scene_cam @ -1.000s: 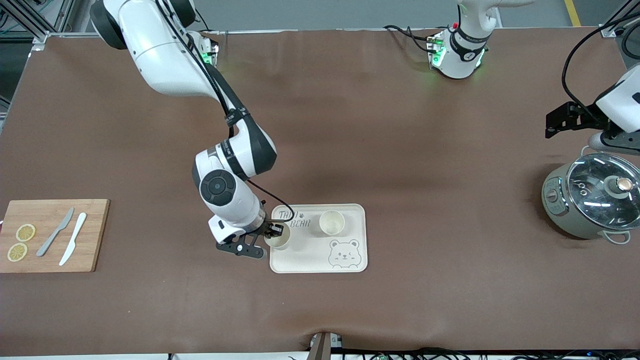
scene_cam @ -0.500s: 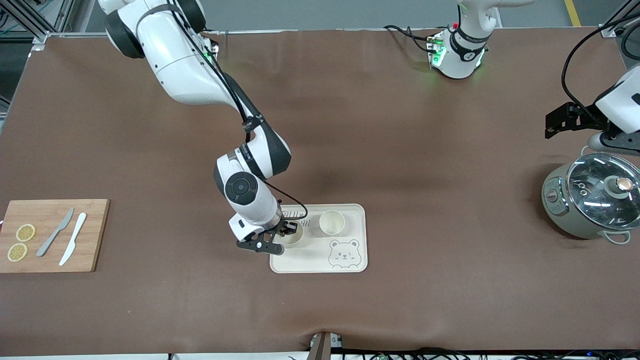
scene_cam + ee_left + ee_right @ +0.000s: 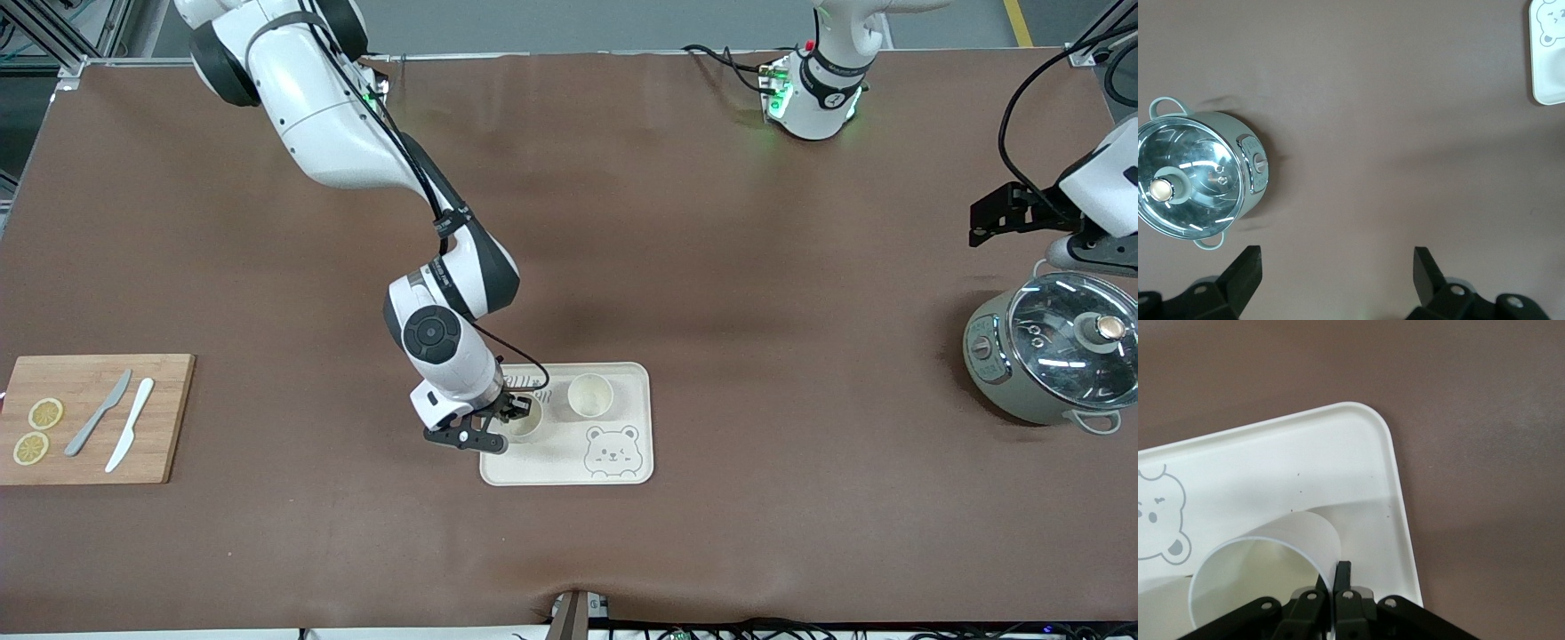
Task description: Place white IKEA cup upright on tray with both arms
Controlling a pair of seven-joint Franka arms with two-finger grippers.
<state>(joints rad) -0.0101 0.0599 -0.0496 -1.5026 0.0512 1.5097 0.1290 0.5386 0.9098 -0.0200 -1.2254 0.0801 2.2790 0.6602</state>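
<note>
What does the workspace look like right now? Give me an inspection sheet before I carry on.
Surface: brown table mat, smooth along the edge nearest the front camera.
Job's things: cream bear tray holds two upright white cups; one cup stands free, the other cup is pinched at its rim.
Clutter: wooden cutting board with two lemon slices, a grey knife and a white knife at the right arm's end; glass-lidded pot at the left arm's end.
Grippers: right claw shut on the cup's wall over the tray; left claw open, waiting above the mat by the pot.
Cables: black cable looping above the pot.
Surroundings: metal frame beside the table.
</note>
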